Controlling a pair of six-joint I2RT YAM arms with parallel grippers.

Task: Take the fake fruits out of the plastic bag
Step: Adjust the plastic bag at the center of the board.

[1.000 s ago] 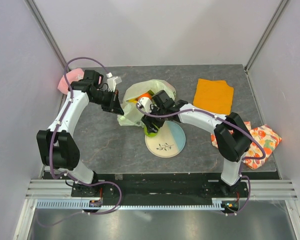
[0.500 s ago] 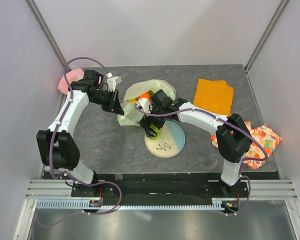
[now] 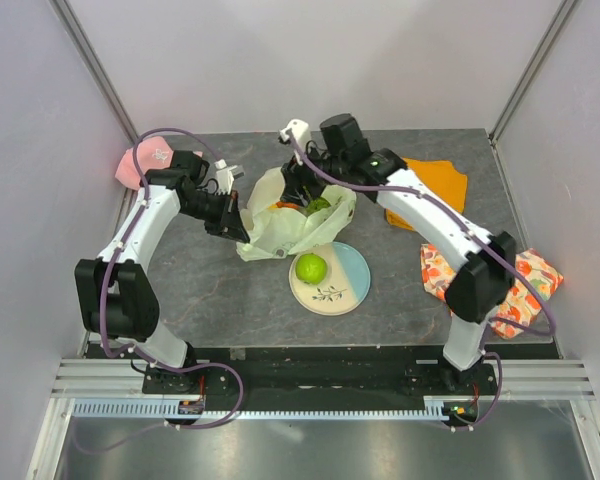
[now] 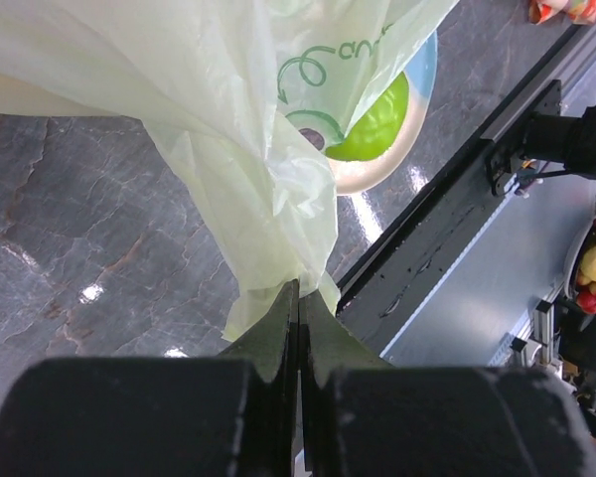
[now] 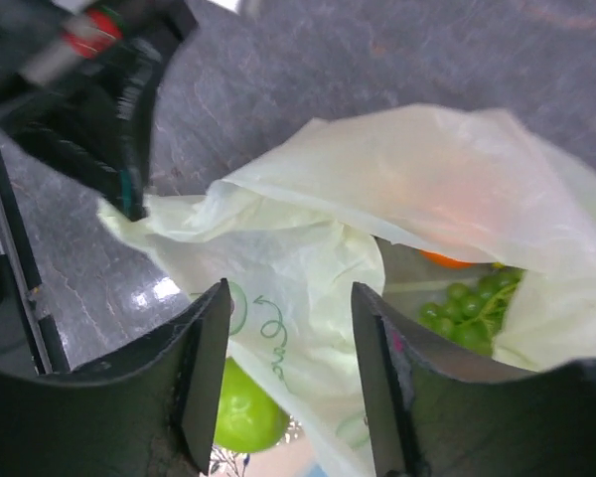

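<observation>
On the plate (image 3: 348, 274), green apple (image 3: 311, 268), left gripper (image 4: 299, 296) pinching plastic bag (image 4: 240, 149)

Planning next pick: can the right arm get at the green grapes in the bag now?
Probably yes: the plastic bag gapes toward the open right tool, green grapes exposed; the left tool pinches its edge.
</observation>
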